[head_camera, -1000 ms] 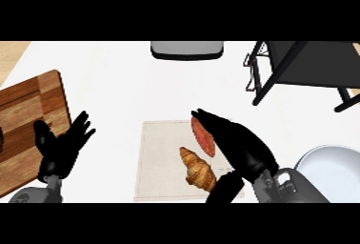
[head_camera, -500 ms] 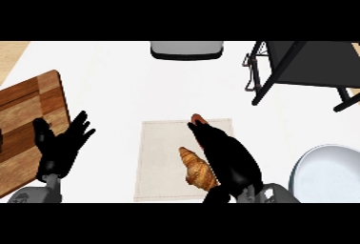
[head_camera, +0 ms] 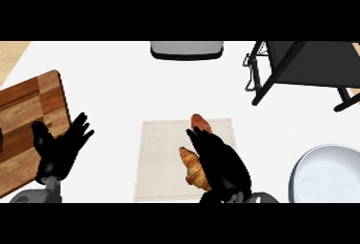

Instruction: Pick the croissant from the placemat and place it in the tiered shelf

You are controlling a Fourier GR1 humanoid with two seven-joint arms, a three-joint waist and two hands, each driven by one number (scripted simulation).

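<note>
Head view shows the croissant (head_camera: 193,167) as a golden-brown, ridged crescent, lying lengthwise on the pale placemat (head_camera: 160,162) in the lower middle of the frame. Only its left flank shows; the rest is covered by the right hand (head_camera: 219,164), which lies over it from the right with its fingers stretched toward the upper part of the mat. Whether those fingers are curled round the pastry or merely laid across it cannot be told. Just past the fingertips, near the mat's upper edge, an orange-red oblong thing (head_camera: 200,122) pokes out.

At the lower left the left hand (head_camera: 60,145) rests with fingers spread and straight, holding nothing, beside the wooden cutting board (head_camera: 32,102) at the frame's left edge. A white plate (head_camera: 330,174) sits at the lower right. The black tiered shelf (head_camera: 302,66) stands in the upper right corner, well apart from the pastry, and a grey appliance (head_camera: 187,49) sits at the top centre of the white counter (head_camera: 119,81).
</note>
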